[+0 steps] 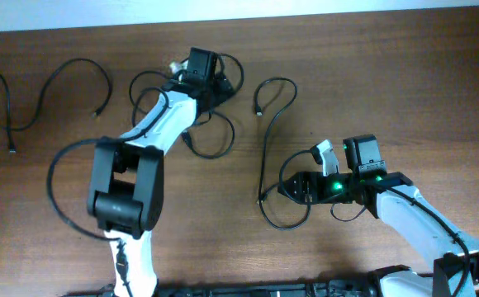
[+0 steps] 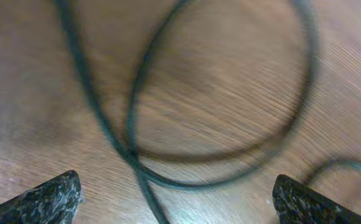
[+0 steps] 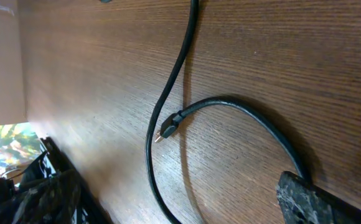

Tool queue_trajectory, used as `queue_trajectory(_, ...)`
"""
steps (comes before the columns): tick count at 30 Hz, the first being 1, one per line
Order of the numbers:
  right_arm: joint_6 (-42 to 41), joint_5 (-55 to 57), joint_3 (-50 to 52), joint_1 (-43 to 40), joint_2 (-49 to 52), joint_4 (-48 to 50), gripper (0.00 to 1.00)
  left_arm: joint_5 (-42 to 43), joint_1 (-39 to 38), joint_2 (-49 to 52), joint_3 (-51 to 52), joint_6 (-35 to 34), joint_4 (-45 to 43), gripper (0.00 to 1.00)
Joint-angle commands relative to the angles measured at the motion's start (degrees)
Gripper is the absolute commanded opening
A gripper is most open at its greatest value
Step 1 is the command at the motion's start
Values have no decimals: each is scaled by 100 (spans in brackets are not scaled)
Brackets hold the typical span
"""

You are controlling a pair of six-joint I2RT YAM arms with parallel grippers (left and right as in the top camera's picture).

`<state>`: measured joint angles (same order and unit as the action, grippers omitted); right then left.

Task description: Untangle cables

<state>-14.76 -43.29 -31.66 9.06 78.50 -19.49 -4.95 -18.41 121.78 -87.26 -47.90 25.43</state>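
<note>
Overhead: matte brown wood-grain table [image 1: 388, 74] with three lots of thin, black, rubbery cable on it. A lone wavy cable [image 1: 9, 115] lies at the table's far-left end, small plug at its tip. A knotted bunch of overlapping loops [image 1: 231, 132] sits at the table's far middle. My left gripper [image 1: 216, 82] hangs right over that bunch, white arm link behind it. A long hooked cable [image 1: 263, 161] runs from the table's middle toward its near edge and ends in a loose loop. My right gripper [image 1: 293, 188] sits inside that loop, green lights on its body.

Left wrist: blurred. My speckled dark fingertips [image 2: 50, 199] sit at the bottom corners, spread fully, nothing held. Two cable loops cross on the table between and ahead of them.

Right wrist: sharp grain. Jaws spread wide, empty. A small metal-tipped plug [image 3: 168, 129] lies on the table ahead of the tips. Its cord arcs to my right-hand fingertip [image 3: 317, 199]; I cannot tell if it touches. A thinner strand curves past the plug.
</note>
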Motion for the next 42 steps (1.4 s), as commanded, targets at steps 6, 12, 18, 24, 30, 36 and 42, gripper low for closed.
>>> queue_trajectory(6, 85, 52, -2, 31, -2, -20, 99, -417, -2, 957, 0, -809, 173, 33)
queue_trajectory(12, 85, 52, -2, 31, -2, -20, 99, -1637, 304, 907, -413, 1060, 1462, 0)
queue_trajectory(18, 85, 55, -2, 31, -2, -17, 99, -1628, 789, 848, -3952, 3327, 3233, 0)
queue_trajectory(24, 83, 52, -2, 31, -2, -17, 99, -1261, 815, 848, -6553, 3746, 4452, 0)
queue_trajectory(30, 83, 190, -2, 31, -2, -42, 99, -1932, 1021, 826, -6734, 5119, 2855, 0)
queue_trajectory(36, 81, 487, -2, 31, -2, -39, 99, -1930, 1405, 828, -6734, 5093, -199, 0)
queue_trajectory(42, 83, 525, -2, 31, -2, 4, 99, -1582, 1480, 839, -6723, 4253, -179, 0)
